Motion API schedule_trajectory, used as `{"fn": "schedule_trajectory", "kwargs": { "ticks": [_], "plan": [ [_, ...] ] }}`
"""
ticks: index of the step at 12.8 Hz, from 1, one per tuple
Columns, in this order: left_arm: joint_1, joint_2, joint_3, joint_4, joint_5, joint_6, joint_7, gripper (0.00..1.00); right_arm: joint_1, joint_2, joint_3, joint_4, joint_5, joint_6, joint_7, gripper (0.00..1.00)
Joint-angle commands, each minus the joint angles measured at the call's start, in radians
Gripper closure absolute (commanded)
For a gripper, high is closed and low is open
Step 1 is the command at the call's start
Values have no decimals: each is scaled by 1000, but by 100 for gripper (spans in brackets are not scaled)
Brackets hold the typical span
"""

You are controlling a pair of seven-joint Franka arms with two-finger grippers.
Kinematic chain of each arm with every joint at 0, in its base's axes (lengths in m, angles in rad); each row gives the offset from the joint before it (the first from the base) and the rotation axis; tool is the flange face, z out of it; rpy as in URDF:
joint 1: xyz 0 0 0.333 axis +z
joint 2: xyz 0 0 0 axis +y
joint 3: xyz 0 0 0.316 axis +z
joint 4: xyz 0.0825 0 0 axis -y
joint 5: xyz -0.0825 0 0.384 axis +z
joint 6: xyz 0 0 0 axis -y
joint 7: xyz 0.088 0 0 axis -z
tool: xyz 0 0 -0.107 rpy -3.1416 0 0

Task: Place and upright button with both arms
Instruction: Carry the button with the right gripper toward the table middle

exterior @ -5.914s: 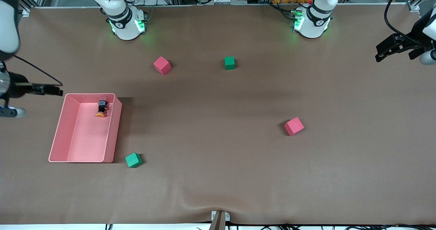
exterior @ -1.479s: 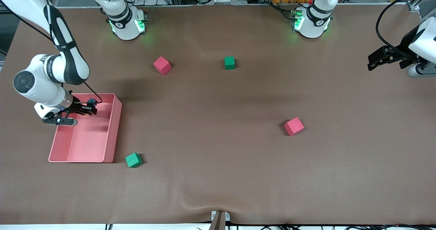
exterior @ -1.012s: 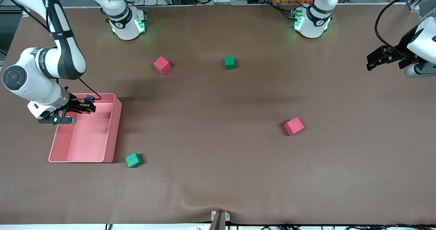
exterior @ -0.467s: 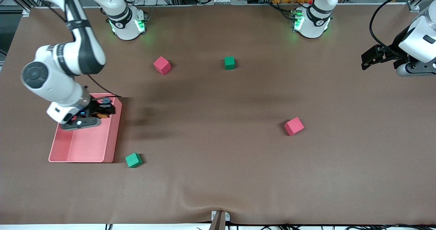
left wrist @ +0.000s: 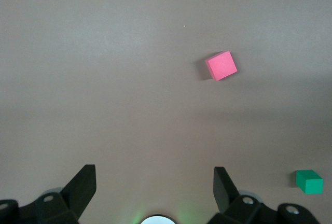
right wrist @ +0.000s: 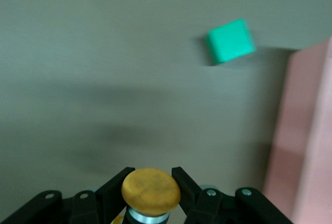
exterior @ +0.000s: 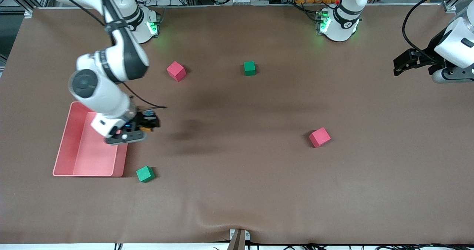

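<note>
You are in the transfer step: the button point(exterior: 147, 123) is clamped in the right end effector point(exterior: 149, 123), left of centre in the front frame. It is airborne over bare bench point(exterior: 237, 190), just beside the pink tray point(exterior: 74, 146), and the tray itself is empty.

In the right wrist view the orange cap point(right wrist: 151, 188) shows between the closed fingers point(right wrist: 116, 189). The button's tilt cannot be judged reliably from these views; it appears to lie sideways in the grip.

The left end effector point(exterior: 405, 62) waits at the right edge of the front frame, fully open and holding nothing.

Next move, by estimate:
1. Carry the button toward mid-bench, clear of the green cube point(exterior: 145, 174) and the red cubes point(exterior: 176, 71).
2. Bring the left arm in.
3. Set the button down, then use both end effectors to stand it cap-up.
</note>
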Motion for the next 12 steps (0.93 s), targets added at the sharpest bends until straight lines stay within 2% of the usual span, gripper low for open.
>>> {"fn": "schedule_trajectory", "kwargs": {
  "ticks": [1, 5, 8, 12],
  "plan": [
    [3, -8, -7, -4, 13, 6, -13, 0, 112, 118, -12, 126, 5, 20, 154, 100],
    [3, -5, -7, -4, 13, 9, -13, 0, 233, 248, -15, 216, -6, 105, 319, 100],
    [5, -5, -7, -4, 13, 9, -13, 0, 295, 359, -18, 339, -43, 114, 442, 100],
    [6, -7, -7, -4, 12, 9, -13, 0, 385, 480, -20, 431, -60, 144, 489, 100]
  ]
}}
